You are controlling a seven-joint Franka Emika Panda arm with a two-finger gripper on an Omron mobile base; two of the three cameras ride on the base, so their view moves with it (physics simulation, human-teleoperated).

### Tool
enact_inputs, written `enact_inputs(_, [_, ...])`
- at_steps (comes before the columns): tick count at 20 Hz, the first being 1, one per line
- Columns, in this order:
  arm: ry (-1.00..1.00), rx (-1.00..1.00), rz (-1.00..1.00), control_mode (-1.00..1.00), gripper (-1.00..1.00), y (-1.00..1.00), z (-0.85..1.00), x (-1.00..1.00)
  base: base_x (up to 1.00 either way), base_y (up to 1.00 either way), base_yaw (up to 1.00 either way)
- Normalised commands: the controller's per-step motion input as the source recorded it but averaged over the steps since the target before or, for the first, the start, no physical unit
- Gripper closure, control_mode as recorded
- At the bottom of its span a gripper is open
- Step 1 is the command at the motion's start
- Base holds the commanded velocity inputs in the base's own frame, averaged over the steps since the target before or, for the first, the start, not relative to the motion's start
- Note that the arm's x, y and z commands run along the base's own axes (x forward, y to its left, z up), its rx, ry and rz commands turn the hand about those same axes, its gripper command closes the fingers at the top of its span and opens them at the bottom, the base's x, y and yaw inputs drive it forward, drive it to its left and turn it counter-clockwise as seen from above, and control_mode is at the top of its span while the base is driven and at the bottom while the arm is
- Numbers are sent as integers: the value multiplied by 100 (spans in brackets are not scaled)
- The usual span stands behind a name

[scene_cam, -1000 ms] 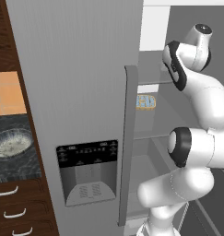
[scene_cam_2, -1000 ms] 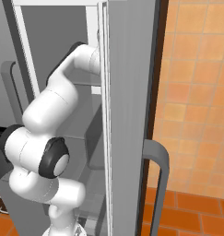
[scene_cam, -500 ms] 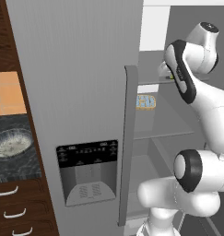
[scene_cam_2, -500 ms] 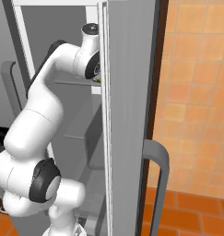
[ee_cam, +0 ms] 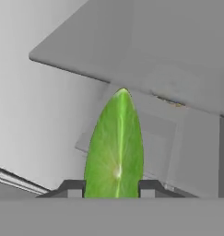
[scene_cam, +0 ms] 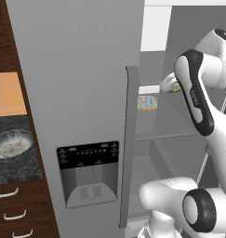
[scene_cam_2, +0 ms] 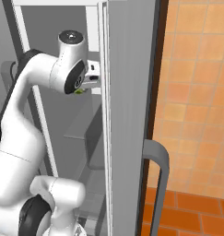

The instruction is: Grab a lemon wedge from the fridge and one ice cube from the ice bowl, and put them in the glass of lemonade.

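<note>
Now, leftmost, the wide shallow silvery ice bowl (scene_cam: 12, 145) waits beside the tall grey fridge (scene_cam: 82, 93). Inside, the arm has lifted away from the shelf; the gripper (ee_cam: 111, 188) pinches the small yellow-green lemon wedge (ee_cam: 115, 147), so carrying comes next.

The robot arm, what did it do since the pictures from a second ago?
The arm's upper part began drawing back out of the open fridge, the hand shut on the lemon wedge. The fridge, its door and the ice bowl stayed put.
</note>
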Motion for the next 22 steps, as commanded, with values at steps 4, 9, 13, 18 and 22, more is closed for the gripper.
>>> enact_inputs(4, [0,-2,9,-100,100,54,-12,-100,0,0,0])
enact_inputs(9, [0,-1,-1,-100,100,13,-13,-100,0,0,0])
enact_inputs(13, [2,0,-14,-100,100,0,-13,-88,0,0,0])
enact_inputs(18, [10,0,-9,-100,100,0,-37,-45,0,0,0])
enact_inputs(22, [3,0,0,-100,100,0,-31,-35,0,0,0])
